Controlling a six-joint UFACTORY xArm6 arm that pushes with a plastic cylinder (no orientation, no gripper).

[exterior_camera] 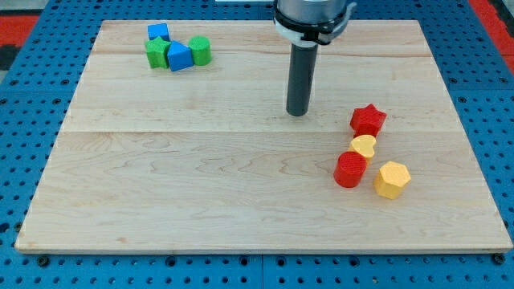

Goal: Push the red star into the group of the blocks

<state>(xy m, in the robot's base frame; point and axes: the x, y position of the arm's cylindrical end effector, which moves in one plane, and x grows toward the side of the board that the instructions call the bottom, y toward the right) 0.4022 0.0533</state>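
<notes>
The red star (368, 120) lies at the view's right on the wooden board (201, 185). Just below it sit a small yellow block (364, 146), a red cylinder-like block (350, 169) and a yellow hexagonal block (392, 179), close together. My tip (298, 113) is to the left of the red star, apart from it by a clear gap. A second cluster sits at the view's top left: a blue block (158, 32), a green block (157, 54), a blue block (179, 58) and a green cylinder (200, 50).
The board rests on a blue perforated table (32, 269). The arm's body (312, 16) hangs over the board's top edge, above the rod.
</notes>
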